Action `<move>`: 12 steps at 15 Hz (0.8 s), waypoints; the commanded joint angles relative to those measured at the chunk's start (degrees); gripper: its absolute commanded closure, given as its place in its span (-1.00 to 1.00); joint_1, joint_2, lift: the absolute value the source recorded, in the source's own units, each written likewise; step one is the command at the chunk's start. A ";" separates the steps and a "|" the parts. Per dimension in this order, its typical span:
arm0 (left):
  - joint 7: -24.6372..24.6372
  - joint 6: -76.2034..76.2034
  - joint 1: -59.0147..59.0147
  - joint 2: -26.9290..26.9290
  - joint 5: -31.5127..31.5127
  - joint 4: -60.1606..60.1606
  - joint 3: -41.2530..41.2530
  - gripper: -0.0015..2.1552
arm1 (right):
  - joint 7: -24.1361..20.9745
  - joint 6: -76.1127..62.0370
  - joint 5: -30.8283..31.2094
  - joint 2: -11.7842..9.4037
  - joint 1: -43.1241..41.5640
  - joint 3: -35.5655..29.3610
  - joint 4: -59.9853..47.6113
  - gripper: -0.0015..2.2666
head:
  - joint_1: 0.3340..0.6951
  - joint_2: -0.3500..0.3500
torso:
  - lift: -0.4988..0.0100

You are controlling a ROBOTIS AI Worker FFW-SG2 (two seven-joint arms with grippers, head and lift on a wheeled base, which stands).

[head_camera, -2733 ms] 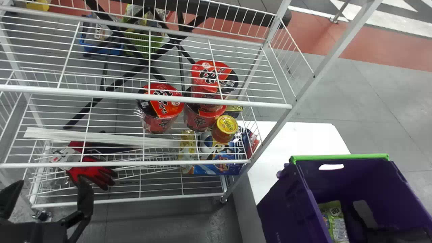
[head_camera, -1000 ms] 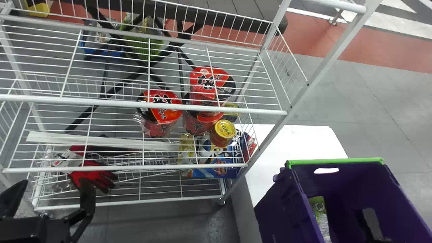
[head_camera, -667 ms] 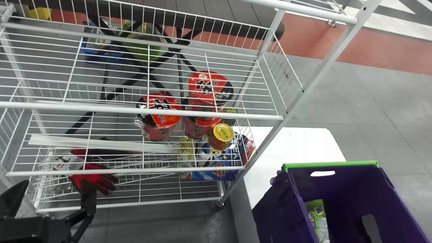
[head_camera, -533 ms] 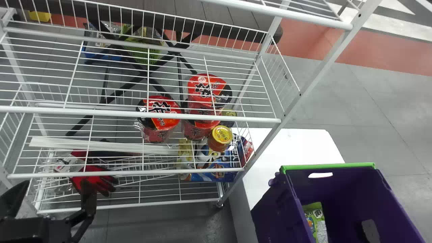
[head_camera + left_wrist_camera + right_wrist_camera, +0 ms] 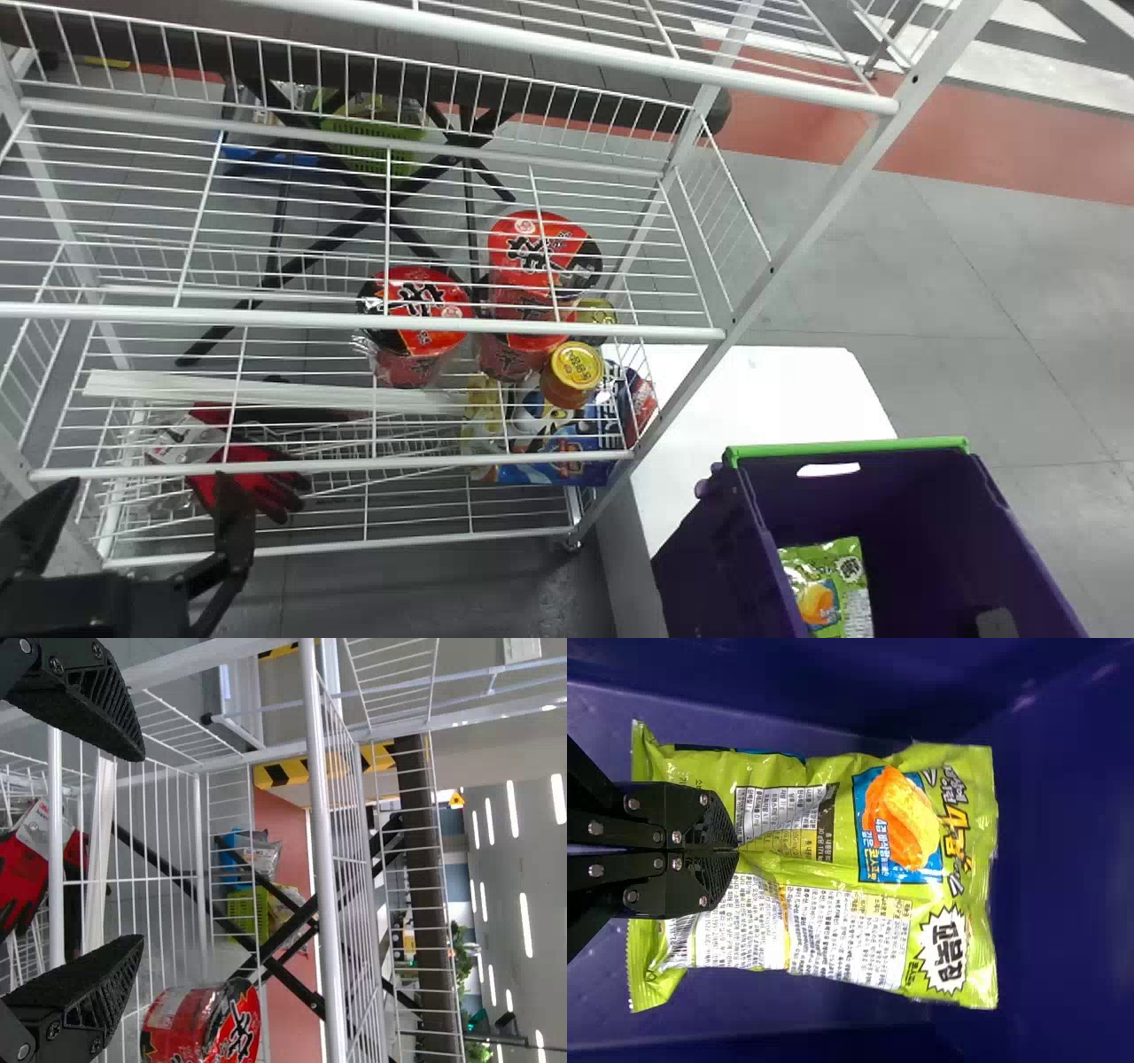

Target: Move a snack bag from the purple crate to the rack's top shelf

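Inside the purple crate [image 5: 709, 549], at the lower right of the head view, lies or hangs the green snack bag [image 5: 826, 589]. My right gripper [image 5: 997, 623] is partly visible beside it in the crate. In the right wrist view the right gripper [image 5: 737, 849] is shut on the bag [image 5: 833, 833], pinching folds near one end. Whether the bag touches the crate floor I cannot tell. The white wire rack [image 5: 532, 332] has a high shelf [image 5: 620, 58] across the top. My left gripper [image 5: 133, 523] stands open before the rack's left part; in its wrist view the left gripper [image 5: 137, 849] holds nothing.
Red noodle cups [image 5: 412, 310] and a yellow-lidded jar [image 5: 574, 368] stand on a lower shelf. Below are red gloves [image 5: 257, 478] and a blue package [image 5: 567, 443]. A rack post [image 5: 797, 239] rises between the shelves and the white table [image 5: 762, 390] beside the crate.
Rack and crate have shifted down and slightly left in the head view, bringing the high shelf into sight. More of the bag shows in the crate, and the right gripper has dropped lower in view.
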 commanded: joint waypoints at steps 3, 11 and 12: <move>0.00 0.17 0.00 -0.08 0.00 0.02 -0.36 -0.92 | 0.49 -0.04 -1.13 0.86 1.00 -0.87 -2.45 0.98 | 1.00 -1.00 | -0.43; 0.09 0.17 -0.18 -0.35 -0.26 0.02 -1.24 -0.92 | 1.54 0.84 -2.27 2.00 2.14 -1.84 -6.58 0.98 | 1.00 -1.00 | -0.30; 0.09 0.17 -0.18 -0.35 -0.26 0.11 -1.24 -0.92 | 1.72 0.84 -2.63 2.00 2.23 -1.92 -6.58 0.98 | 1.00 -1.00 | -0.28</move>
